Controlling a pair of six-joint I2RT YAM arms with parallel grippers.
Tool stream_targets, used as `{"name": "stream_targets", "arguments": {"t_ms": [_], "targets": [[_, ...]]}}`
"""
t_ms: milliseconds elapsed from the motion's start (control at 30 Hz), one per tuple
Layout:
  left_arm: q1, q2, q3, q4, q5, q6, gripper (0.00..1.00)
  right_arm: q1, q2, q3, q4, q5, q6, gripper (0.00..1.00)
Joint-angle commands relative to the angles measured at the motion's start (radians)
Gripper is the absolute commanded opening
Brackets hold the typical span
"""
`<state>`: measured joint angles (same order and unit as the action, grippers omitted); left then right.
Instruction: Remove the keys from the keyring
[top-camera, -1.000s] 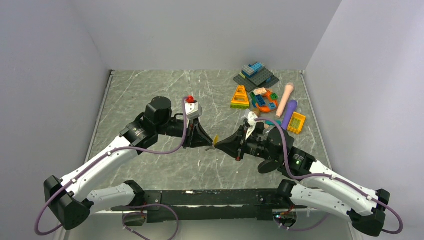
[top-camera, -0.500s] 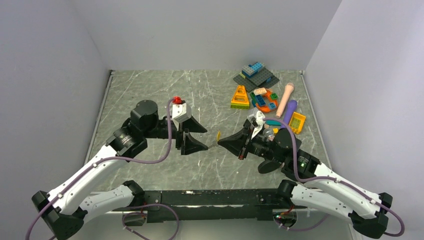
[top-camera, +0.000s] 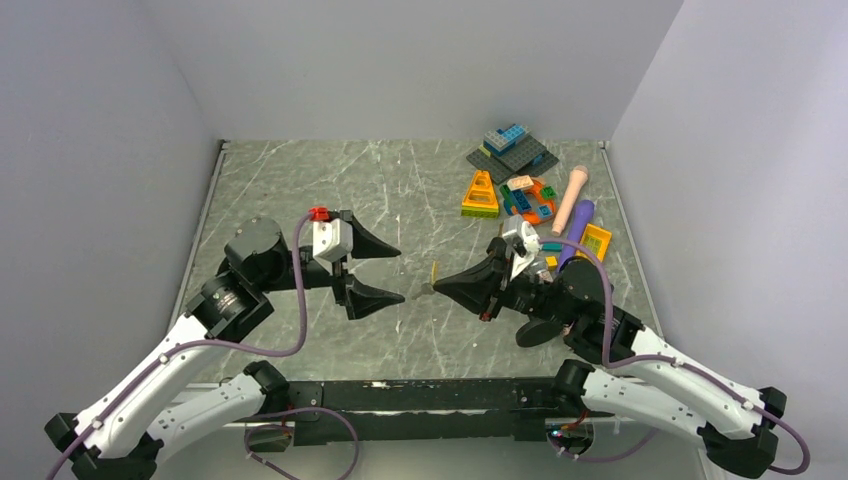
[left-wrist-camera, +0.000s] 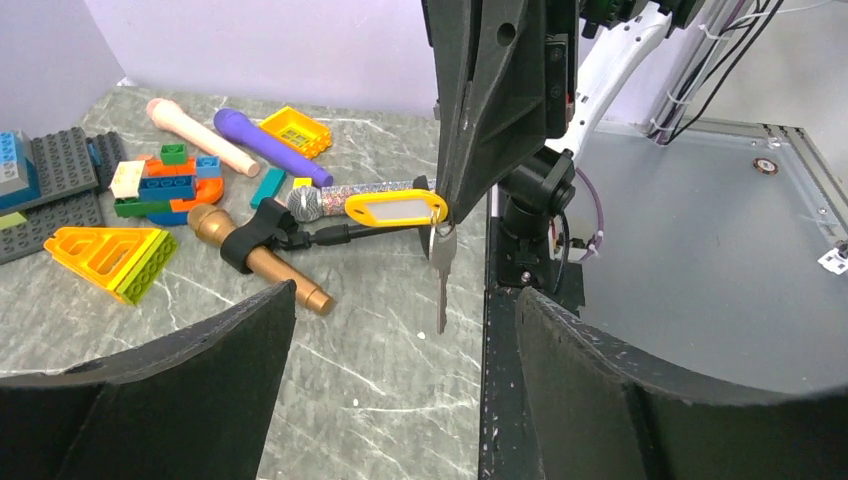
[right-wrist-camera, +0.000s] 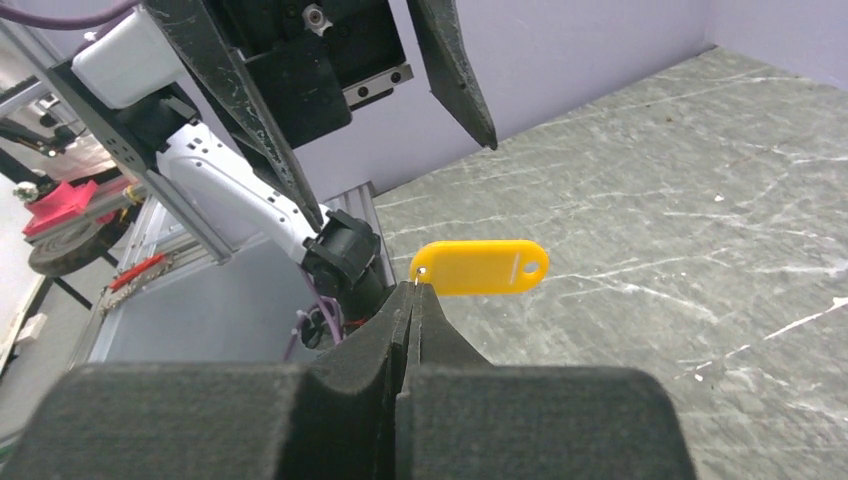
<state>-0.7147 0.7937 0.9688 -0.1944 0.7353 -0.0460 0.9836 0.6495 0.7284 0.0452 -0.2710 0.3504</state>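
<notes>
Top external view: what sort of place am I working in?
Probably a lab robot test cell: plain grey walls box in a marble-patterned tabletop, and a pile of toys sits at its far right, likely practice props.

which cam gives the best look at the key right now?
Left wrist: the key hangs in full, blade down, under the shut right pincer, beside the yellow tag. Right wrist shows only the tag; the key is hidden behind the fingers. Top external: a tiny yellowish sliver, key indistinct.
</notes>
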Motion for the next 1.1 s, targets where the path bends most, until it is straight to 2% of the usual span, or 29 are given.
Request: {"name": "stream_targets", "arguments": {"t_ms": [0, 267, 667, 1067], "targets": [[0.004, 0.018, -0.006, 0.063, 0.043, 0.005, 0.85, 0.004, 0.016, 0.047, 0.110, -0.053, 0.015, 0.00], [0.002, 0.043, 0.002, 0.060, 0.102, 0.005, 0.82, 0.007, 0.046, 0.062, 0.145, -0.082, 0.014, 0.00], [-0.017, 0.109, 0.027, 0.032, 0.177, 0.010, 0.68, 0.006, 0.060, 0.054, 0.187, -0.098, 0.018, 0.00], [-0.022, 0.121, 0.029, 0.033, 0.173, 0.001, 0.38, 0.006, 0.074, 0.045, 0.193, -0.098, 0.020, 0.00]]}}
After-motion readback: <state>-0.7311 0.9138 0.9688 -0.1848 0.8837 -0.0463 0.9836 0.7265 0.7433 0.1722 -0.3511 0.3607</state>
